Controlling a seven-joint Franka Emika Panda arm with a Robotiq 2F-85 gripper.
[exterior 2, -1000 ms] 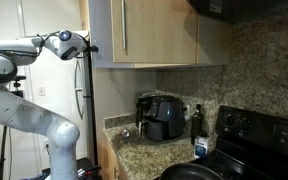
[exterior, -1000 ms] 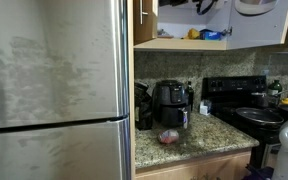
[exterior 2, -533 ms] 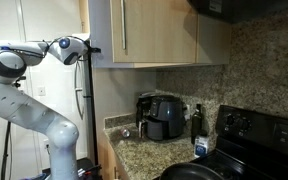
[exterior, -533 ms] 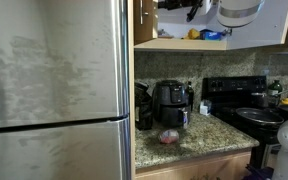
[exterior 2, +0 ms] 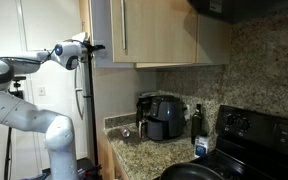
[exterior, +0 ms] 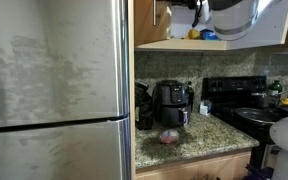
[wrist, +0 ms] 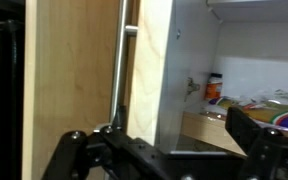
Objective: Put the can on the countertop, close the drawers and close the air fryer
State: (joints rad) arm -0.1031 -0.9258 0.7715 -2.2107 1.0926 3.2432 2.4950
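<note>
The claw (wrist: pixel 156 138) gapes at full width, gripping nothing. Straight ahead of it stands the free edge of the open cabinet door (wrist: pixel 74 70), with its bar handle (wrist: pixel 119 75) just beside that edge. Past the edge, the shelf (wrist: pixel 209 125) lies open. Far below the claw, the can (exterior: pixel 169 136) sits on the tabletop (exterior: pixel 209 145), just in front of the air fryer (exterior: pixel 172 102).

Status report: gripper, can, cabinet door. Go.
Gripper open, empty, up at the cabinet door, close to its bar handle. Can sits on the countertop. Door stands open, nothing seen blocking the handle.
</note>
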